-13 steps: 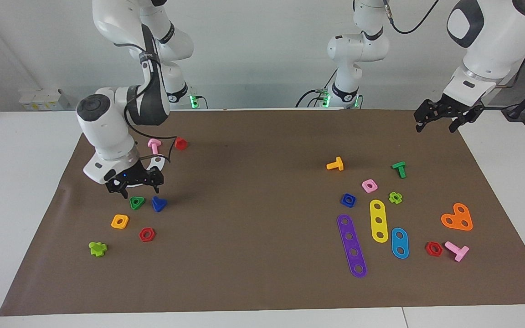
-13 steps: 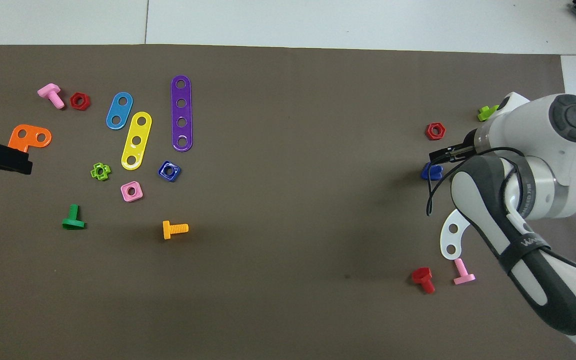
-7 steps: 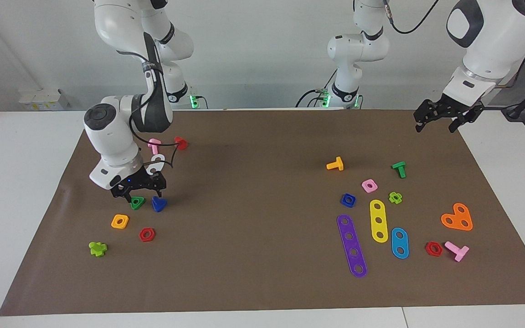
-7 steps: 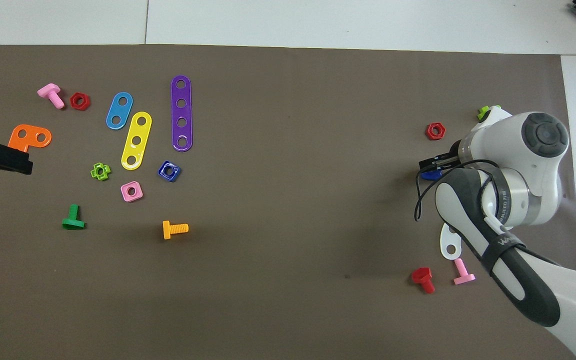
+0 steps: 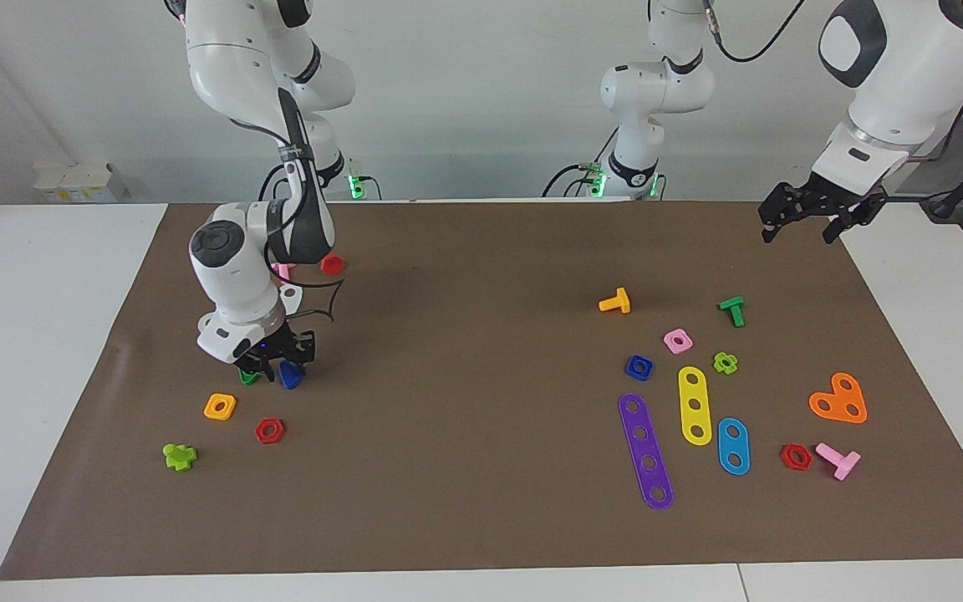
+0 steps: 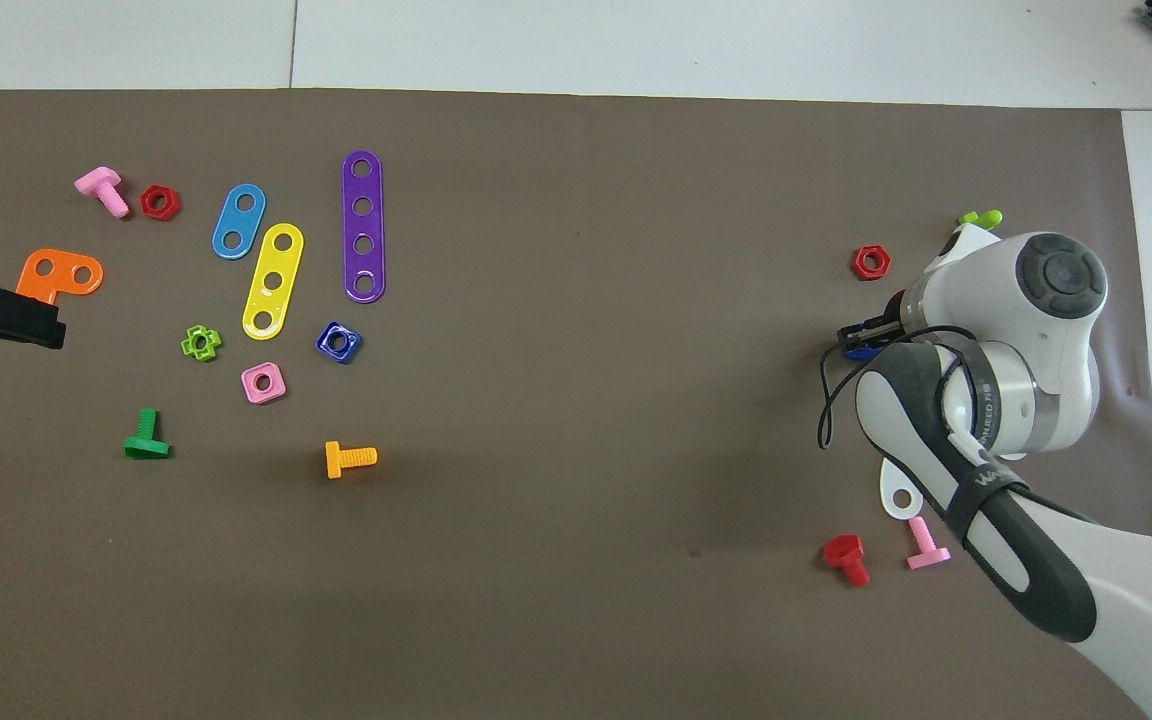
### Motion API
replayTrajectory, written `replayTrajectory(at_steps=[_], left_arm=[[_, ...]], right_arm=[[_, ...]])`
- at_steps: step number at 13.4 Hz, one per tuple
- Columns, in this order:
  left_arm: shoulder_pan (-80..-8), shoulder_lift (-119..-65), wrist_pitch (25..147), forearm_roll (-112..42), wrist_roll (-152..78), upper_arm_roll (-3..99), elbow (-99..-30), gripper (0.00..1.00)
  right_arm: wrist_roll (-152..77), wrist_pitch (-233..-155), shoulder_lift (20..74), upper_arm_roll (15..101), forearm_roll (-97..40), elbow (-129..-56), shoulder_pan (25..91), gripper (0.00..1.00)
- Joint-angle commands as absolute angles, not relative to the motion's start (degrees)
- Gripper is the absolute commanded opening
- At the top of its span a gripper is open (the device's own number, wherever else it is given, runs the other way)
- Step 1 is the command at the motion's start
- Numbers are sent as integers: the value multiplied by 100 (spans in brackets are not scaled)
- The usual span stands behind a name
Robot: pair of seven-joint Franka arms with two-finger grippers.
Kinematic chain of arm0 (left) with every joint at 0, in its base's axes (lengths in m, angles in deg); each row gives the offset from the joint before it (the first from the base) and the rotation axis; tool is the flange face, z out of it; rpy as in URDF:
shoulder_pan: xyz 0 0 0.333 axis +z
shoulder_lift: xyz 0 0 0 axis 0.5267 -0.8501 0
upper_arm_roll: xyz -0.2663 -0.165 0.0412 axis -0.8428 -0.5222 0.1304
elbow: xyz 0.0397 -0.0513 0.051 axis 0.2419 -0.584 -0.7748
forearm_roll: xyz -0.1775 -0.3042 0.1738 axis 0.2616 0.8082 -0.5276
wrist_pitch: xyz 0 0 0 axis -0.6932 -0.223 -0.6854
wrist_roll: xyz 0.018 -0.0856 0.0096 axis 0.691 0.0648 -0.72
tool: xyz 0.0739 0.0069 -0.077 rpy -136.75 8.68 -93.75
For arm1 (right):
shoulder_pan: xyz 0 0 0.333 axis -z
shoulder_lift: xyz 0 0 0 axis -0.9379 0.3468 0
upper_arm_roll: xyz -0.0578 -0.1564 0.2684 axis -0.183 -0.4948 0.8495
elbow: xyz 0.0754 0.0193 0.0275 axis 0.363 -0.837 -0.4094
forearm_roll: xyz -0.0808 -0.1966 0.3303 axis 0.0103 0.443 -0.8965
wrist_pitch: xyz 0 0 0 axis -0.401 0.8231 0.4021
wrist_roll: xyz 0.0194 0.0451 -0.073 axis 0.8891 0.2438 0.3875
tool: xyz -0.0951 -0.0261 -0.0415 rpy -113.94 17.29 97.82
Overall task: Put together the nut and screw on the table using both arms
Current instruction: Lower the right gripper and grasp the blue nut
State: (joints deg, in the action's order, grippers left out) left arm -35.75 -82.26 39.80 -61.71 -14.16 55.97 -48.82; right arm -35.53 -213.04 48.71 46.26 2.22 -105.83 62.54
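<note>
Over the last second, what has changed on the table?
The right gripper came down beside the green triangular nut onto the blue screw, its jaws closing around it. A firm grip cannot be confirmed, and the screw has not left the mat. The left gripper waits raised and open over the mat's corner. The blue nut and the other parts lie as before.

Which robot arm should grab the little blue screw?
The right arm. Its pincer is already down at the blue screw, beside the green nut. The left pincer waits in the air over the mat's corner at the other end.
</note>
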Motion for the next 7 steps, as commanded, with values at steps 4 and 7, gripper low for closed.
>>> replayTrajectory(at_steps=[4, 7], left_arm=[[-3538, -8048, 4088, -6192, -1396, 5571, -5088, 100], [-3538, -8048, 4088, -6183, -1396, 5571, -5097, 100]], right_arm=[[-3364, -21293, 4828, 4633, 113, -10673, 6321, 51], [-3373, -21266, 4810, 4633, 104, -10717, 6321, 47]])
